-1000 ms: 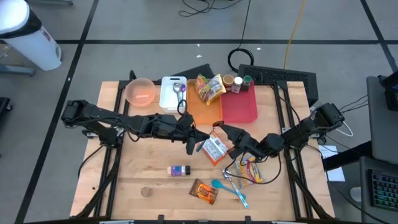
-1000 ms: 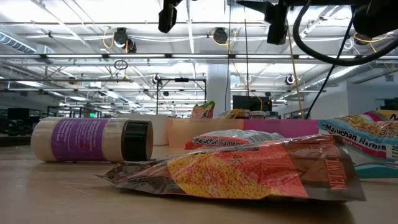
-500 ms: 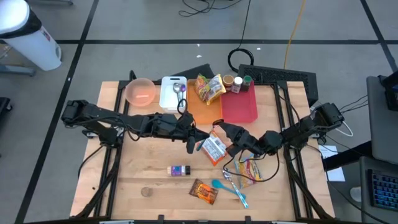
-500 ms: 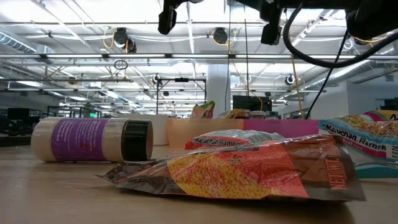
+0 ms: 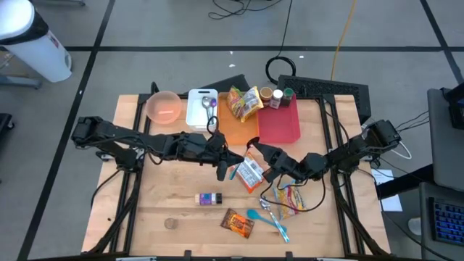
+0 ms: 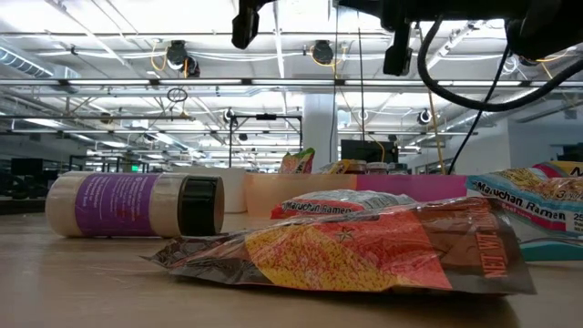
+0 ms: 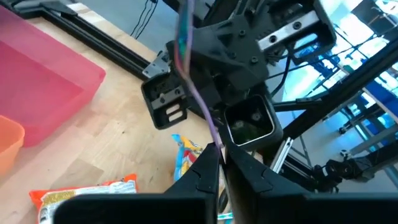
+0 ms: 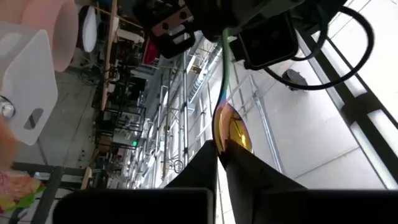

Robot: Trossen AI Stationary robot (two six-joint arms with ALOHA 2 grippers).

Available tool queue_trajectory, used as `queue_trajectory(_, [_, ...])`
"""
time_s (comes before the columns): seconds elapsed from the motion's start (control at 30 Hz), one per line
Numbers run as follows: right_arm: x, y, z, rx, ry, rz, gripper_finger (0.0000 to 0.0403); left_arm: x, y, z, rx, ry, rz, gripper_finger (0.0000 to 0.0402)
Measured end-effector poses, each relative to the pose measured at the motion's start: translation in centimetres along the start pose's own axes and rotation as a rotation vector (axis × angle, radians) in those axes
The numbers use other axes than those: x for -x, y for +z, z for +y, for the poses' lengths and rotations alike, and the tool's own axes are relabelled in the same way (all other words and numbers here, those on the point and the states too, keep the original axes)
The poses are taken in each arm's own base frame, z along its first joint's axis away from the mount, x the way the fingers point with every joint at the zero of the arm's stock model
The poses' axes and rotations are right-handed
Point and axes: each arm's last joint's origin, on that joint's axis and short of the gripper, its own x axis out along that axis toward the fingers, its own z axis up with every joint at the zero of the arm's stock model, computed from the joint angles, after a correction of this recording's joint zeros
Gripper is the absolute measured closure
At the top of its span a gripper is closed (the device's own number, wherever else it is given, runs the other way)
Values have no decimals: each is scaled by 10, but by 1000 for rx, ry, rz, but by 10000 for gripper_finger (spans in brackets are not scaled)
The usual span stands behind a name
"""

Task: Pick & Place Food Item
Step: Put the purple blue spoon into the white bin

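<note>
At table centre I see both grippers raised. My left gripper (image 5: 222,168) pinches a spoon (image 7: 196,87); my right gripper (image 5: 259,151), at its 3 o'clock, clamps the same spoon (image 8: 228,118).

Grey tiled floor (image 5: 181,29) w/ cables; ceiling pipes (image 6: 137,84), lights overhead.

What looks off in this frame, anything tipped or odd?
The purple-labelled bottle lies on its side on the wooden table. Odder: the left gripper and the right gripper are both shut on what looks like one iridescent metal spoon, not a food item.
</note>
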Motion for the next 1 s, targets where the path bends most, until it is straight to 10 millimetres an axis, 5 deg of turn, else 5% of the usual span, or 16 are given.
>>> queue_trajectory(0.6, [4,5,2,-194,48,7,401,2,15,-5,-301,-146,-95,208])
queue_trajectory(1.0, [6,11,9,-345,128,-6,402,7,24,-7,-556,-144,-172,183])
